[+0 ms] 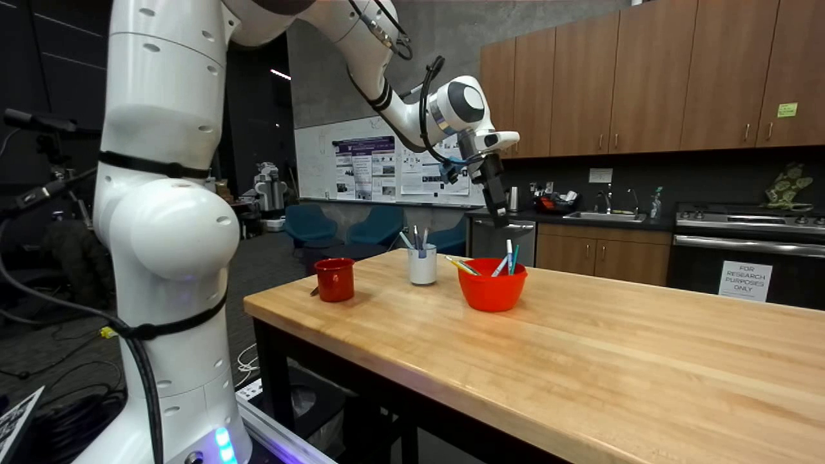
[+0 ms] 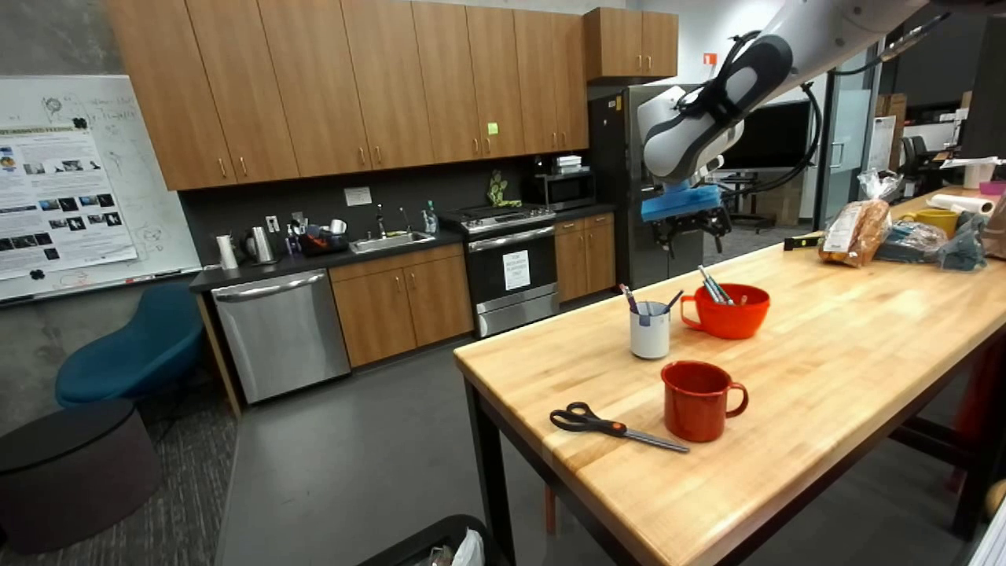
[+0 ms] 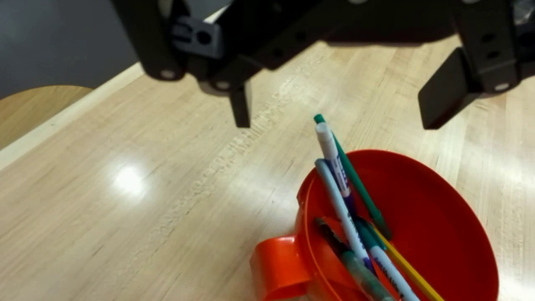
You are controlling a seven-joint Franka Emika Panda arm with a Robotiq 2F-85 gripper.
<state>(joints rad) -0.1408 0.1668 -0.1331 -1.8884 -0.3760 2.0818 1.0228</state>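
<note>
- Red handled bowl (image 3: pixel 443 221) upright on the wooden worktop (image 2: pixel 817 385), handle towards the white cup (image 1: pixel 422 267).
- Above the bowl, in mid-air: fingers (image 3: pixel 447 90) spread wide apart, higher than the pen tips.
- In the bowl, sticking up past the rim: white-and-purple marker (image 3: pixel 329 146) and green pen (image 3: pixel 357 179), side by side.
- Lower in the bowl: yellow pencil (image 3: pixel 407 263), slanted, next to a green-capped white marker (image 3: pixel 389 267).
- Near the bowl: white cup, pens standing inside.
- Nearer the worktop's end: red mug (image 2: pixel 695 405), upright, with black-handled scissors (image 2: pixel 609 427) lying close by, blades towards the mug.
- Farther along, in an exterior view: bagged loaf of bread (image 2: pixel 857 228).
- Across the room: steel sink (image 2: pixel 391 244) and stove (image 2: pixel 487 275).
</note>
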